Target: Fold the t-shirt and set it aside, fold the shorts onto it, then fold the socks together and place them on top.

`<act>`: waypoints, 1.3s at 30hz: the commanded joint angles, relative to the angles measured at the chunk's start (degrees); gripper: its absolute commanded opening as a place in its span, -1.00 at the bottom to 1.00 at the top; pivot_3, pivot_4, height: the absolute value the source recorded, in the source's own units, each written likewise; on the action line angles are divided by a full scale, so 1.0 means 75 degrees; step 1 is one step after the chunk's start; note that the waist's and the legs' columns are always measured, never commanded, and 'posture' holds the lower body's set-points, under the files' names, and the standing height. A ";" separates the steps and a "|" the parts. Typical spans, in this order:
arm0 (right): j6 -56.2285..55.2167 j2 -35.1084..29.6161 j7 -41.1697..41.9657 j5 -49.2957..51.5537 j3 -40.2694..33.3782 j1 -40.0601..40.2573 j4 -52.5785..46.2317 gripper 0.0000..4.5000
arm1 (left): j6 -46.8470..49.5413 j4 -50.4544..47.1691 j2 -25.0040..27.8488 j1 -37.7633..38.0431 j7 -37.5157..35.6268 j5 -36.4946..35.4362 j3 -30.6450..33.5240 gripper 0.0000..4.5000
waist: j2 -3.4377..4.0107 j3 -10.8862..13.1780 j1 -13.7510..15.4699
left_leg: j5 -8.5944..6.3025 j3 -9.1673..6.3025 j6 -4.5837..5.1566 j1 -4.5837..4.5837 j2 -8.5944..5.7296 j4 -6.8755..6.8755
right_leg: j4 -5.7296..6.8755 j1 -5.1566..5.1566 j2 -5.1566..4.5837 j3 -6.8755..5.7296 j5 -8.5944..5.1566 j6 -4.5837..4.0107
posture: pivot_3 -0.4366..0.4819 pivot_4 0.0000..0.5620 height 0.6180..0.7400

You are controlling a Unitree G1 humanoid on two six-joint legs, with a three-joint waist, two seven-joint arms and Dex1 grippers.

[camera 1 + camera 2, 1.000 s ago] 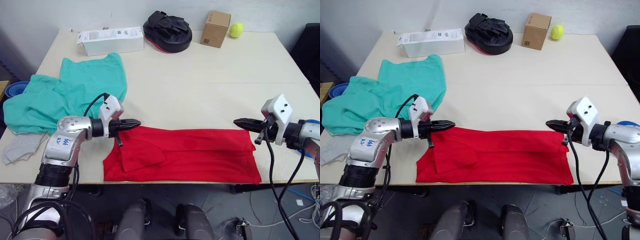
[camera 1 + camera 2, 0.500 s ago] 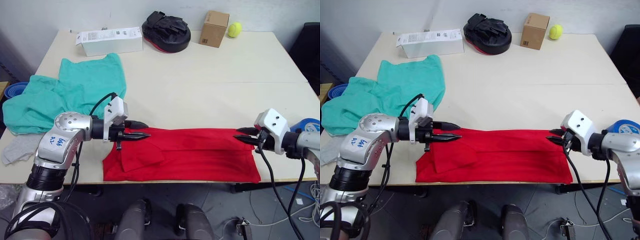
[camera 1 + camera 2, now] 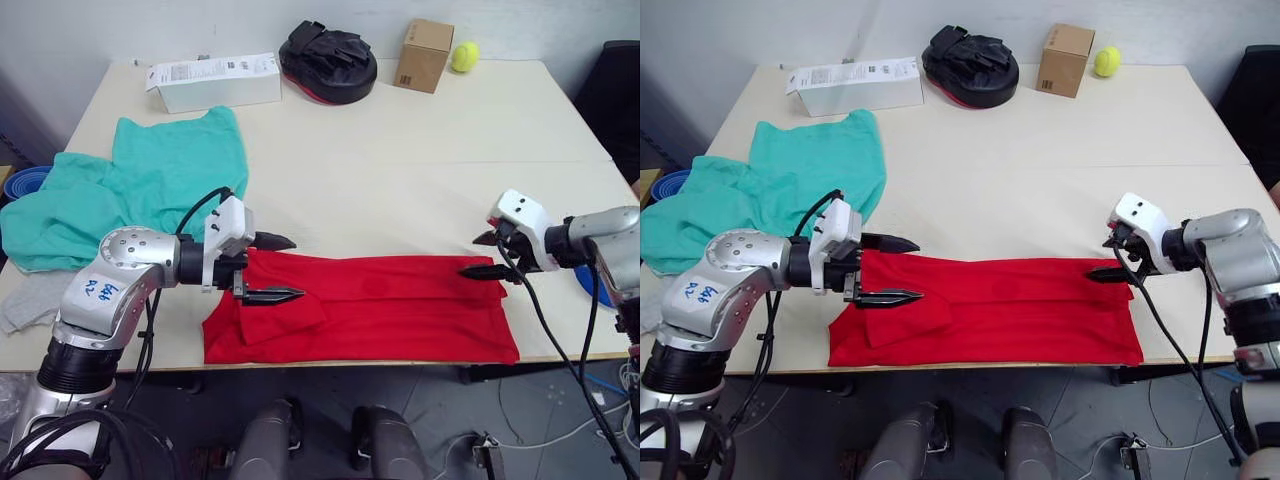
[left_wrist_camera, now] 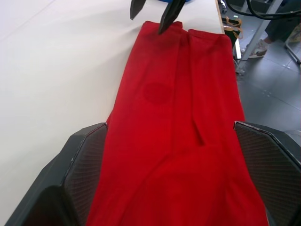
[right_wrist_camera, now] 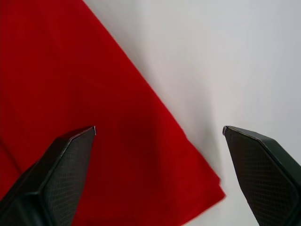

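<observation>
**Both grippers spread wide over the ends of the t-shirt**

Pale tabletop [image 3: 400, 170] carries the whole job: the t-shirt [image 3: 400, 310] lies along the near edge as a long red band, already folded lengthwise, with a loose flap turned over at its left end. Over the last second we see both arms change. Our left gripper [image 3: 270, 268], which pointed at the shirt's left edge with fingers together, now has them parted, one above the far hem and one over the flap. Our right gripper [image 3: 488, 256] has drawn in from beyond the cloth to the far right corner, and its fingers have opened too. We read this as the set-up for the crosswise fold, with the right end about to be pinched; nothing is held yet.

From the left wrist, the red band runs straight out between the two spread fingers [image 4: 84, 174], so the cloth sits squarely in the gap. From the right wrist, the shirt's corner lies between the fingers, nearer one than the other, with bare table under the second.

Off to the left, the shorts [image 3: 130, 190] lie crumpled and unfolded, well apart from the shirt, and the socks [image 3: 25, 300] sit at the table's left edge beside them.
</observation>
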 commanded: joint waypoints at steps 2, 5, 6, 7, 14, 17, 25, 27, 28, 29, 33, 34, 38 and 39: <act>-0.0227 0.0037 0.0625 -0.0633 0.0570 -0.0718 0.0829 0.98 | -0.0162 -0.0407 0.0068 0.0183 0.0277 -0.0025 0.0259 1.00 | 0.0000 0.0000 -0.0005 | -0.0004 0.0000 -0.0006 -0.0001 0.0000 -0.0001 | -0.0001 -0.0001 -0.0001 0.0000 0.0000 0.0000 | -0.05 -0.47 1.00; -0.0441 0.0230 0.0735 -0.0967 0.0831 -0.0979 0.1325 0.91 | -0.0183 -0.0476 0.0077 0.0248 0.0418 -0.0019 0.0276 1.00 | 0.0000 0.0000 0.0001 | -0.0021 0.0000 -0.0035 -0.0002 0.0000 0.0000 | 0.0001 -0.0003 -0.0001 0.0000 0.0000 0.0000 | -0.05 -0.47 1.00; -0.0541 0.0273 0.0732 -0.1061 0.0866 -0.1026 0.1445 0.81 | -0.0182 -0.0491 0.0084 0.0260 0.0445 -0.0024 0.0277 1.00 | 0.0000 0.0000 -0.0002 | -0.0021 0.0000 -0.0035 -0.0002 0.0000 0.0000 | 0.0001 -0.0003 -0.0001 0.0000 0.0000 0.0000 | -0.05 -0.47 1.00; -0.0612 0.0325 0.0720 -0.1156 0.0906 -0.1069 0.1566 0.72 | -0.0180 -0.0510 0.0095 0.0276 0.0470 -0.0034 0.0289 1.00 | 0.0001 0.0000 -0.0004 | -0.0021 0.0000 -0.0036 -0.0001 0.0000 0.0000 | 0.0003 -0.0003 0.0000 -0.0001 0.0000 0.0000 | -0.05 -0.47 1.00; -0.1017 0.0631 0.0721 -0.1566 0.0977 -0.1066 0.1981 -0.36 | -0.0156 -0.0643 0.0181 0.0370 0.0588 -0.0082 0.0367 1.00 | 0.0000 0.0000 -0.0006 | -0.0019 0.0000 -0.0038 0.0001 0.0000 0.0001 | 0.0008 -0.0001 0.0005 -0.0002 0.0000 0.0000 | -0.05 -0.47 1.00; -0.1494 0.0684 0.0559 -0.1681 0.0875 -0.0990 0.1982 -0.82 | -0.0145 -0.0643 0.0211 0.0334 0.0620 -0.0102 0.0384 1.00 | -0.0003 -0.0002 -0.0009 | -0.0020 -0.0001 -0.0041 0.0004 0.0001 0.0002 | 0.0007 0.0002 0.0007 -0.0002 0.0000 0.0000 | -0.05 -0.47 1.00; -0.2357 0.1048 -0.0036 -0.1896 0.0641 -0.1712 0.2219 -0.99 | -0.0242 -0.0530 0.0201 0.0310 0.0690 -0.0032 0.0368 1.00 | -0.0004 -0.0002 -0.0187 | -0.0013 0.0002 -0.0051 0.0009 0.0001 0.0004 | 0.0015 0.0003 0.0008 0.0004 0.0001 -0.0001 | -0.05 -0.47 1.00; -0.2548 0.1186 -0.0119 -0.2045 0.0691 -0.2073 0.2492 -0.99 | -0.0266 -0.0510 0.0185 0.0303 0.0714 -0.0022 0.0363 1.00 | 0.0002 0.0001 -0.0209 | -0.0011 0.0006 -0.0053 0.0007 0.0001 -0.0002 | 0.0019 -0.0007 0.0012 0.0009 0.0001 -0.0002 | -0.05 -0.47 1.00; -0.2753 0.1285 -0.0256 -0.2185 0.0742 -0.2323 0.2759 -0.99 | -0.0287 -0.0494 0.0173 0.0297 0.0733 -0.0015 0.0362 1.00 | 0.0003 0.0002 -0.0204 | -0.0008 0.0006 -0.0050 0.0007 0.0001 -0.0006 | 0.0023 -0.0012 0.0015 0.0011 0.0001 -0.0002 | -0.05 -0.47 1.00; -0.2970 0.1371 -0.0390 -0.2319 0.0788 -0.2534 0.3023 -0.99 | -0.0309 -0.0469 0.0159 0.0284 0.0750 -0.0005 0.0352 1.00 | 0.0004 0.0002 -0.0202 | 0.0006 0.0005 -0.0031 0.0005 0.0003 -0.0010 | 0.0026 -0.0017 0.0018 0.0010 0.0001 -0.0002 | -0.05 -0.47 1.00; -0.3715 0.1900 -0.0819 -0.2839 0.0984 -0.3560 0.4388 -0.99 | -0.0402 -0.0398 0.0081 0.0270 0.0861 0.0043 0.0332 1.00 | 0.0005 0.0003 -0.0207 | 0.0011 0.0005 -0.0023 0.0003 0.0009 -0.0013 | 0.0031 -0.0024 0.0027 0.0012 0.0000 -0.0002 | -0.05 -0.47 1.00; -0.3860 0.2028 -0.0870 -0.2952 0.1028 -0.3778 0.4716 -0.99 | -0.0417 -0.0392 0.0069 0.0279 0.0898 0.0045 0.0336 1.00 | 0.0005 0.0003 -0.0207 | 0.0011 0.0005 -0.0023 0.0003 0.0010 -0.0013 | 0.0031 -0.0024 0.0028 0.0012 0.0000 -0.0002 | -0.05 -0.47 1.00; -0.4403 0.2535 -0.1491 -0.3431 0.1222 -0.4525 0.5979 -0.99 | -0.0480 -0.0374 0.0057 0.0403 0.1036 0.0034 0.0426 1.00 | 0.0005 0.0003 -0.0209 | 0.0011 0.0005 -0.0023 0.0002 0.0011 -0.0013 | 0.0031 -0.0023 0.0033 0.0017 0.0000 -0.0002 | -0.05 -0.47 1.00; -0.4515 0.2660 -0.1656 -0.3543 0.1253 -0.4668 0.6238 -0.99 | -0.0488 -0.0381 0.0061 0.0440 0.1067 0.0026 0.0454 1.00 | 0.0005 0.0003 -0.0210 | 0.0011 0.0004 -0.0022 0.0002 0.0011 -0.0013 | 0.0032 -0.0023 0.0033 0.0017 0.0001 -0.0002 | -0.05 -0.47 1.00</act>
